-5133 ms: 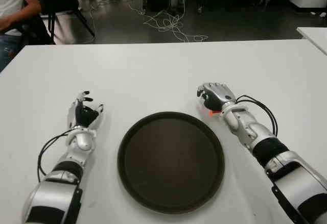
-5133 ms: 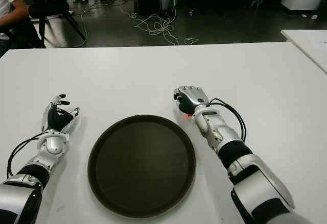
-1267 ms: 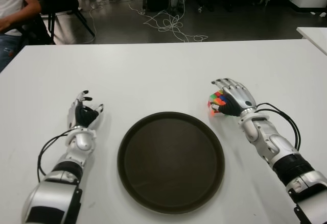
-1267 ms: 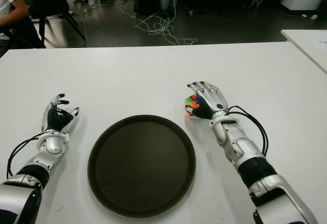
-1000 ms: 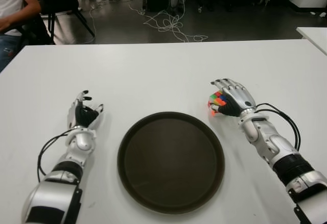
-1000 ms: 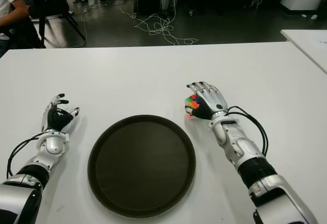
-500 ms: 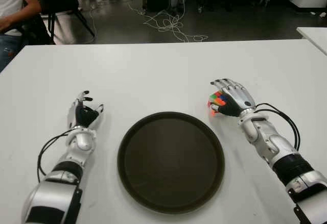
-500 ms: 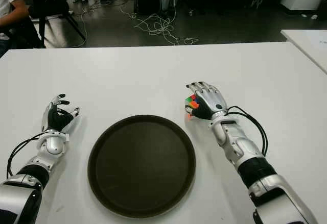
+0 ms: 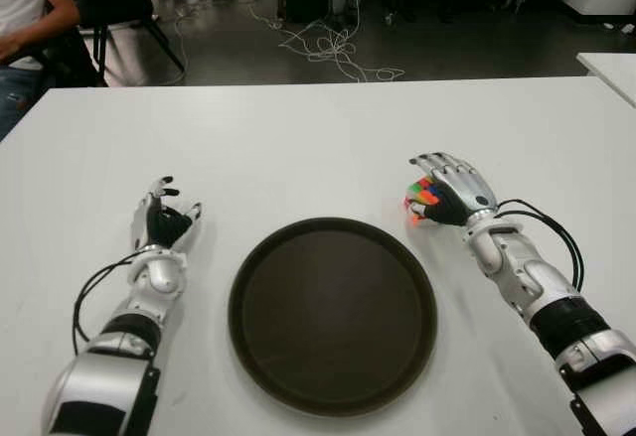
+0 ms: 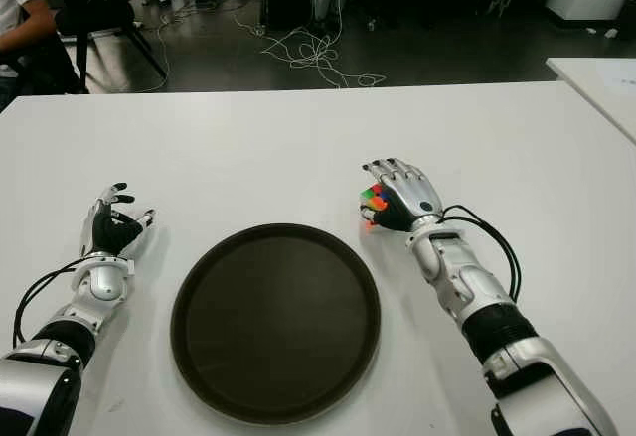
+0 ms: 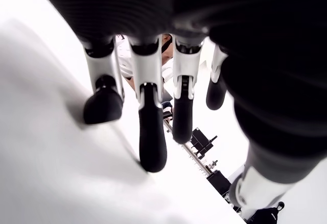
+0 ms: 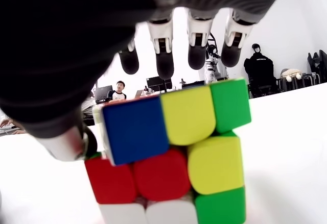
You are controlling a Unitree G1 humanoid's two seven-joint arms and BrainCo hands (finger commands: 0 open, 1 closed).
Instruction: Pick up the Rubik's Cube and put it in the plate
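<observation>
Since five seconds ago the right hand (image 9: 447, 190) has shifted off the Rubik's Cube (image 12: 171, 150), its fingers now arched over it, seemingly not yet clamped, the cube on the desk (image 9: 318, 138) just beside the empty plate (image 9: 333, 312); left hand (image 9: 164, 222) idle, fingers relaxed.

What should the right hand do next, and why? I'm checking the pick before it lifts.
Probably curl the fingers shut on the cube. The right hand sits over the cube, which stands on the table just beyond the plate rim, but the wrist view shows the fingers spread past it, not yet gripping. The left hand shows left of the plate.
</observation>
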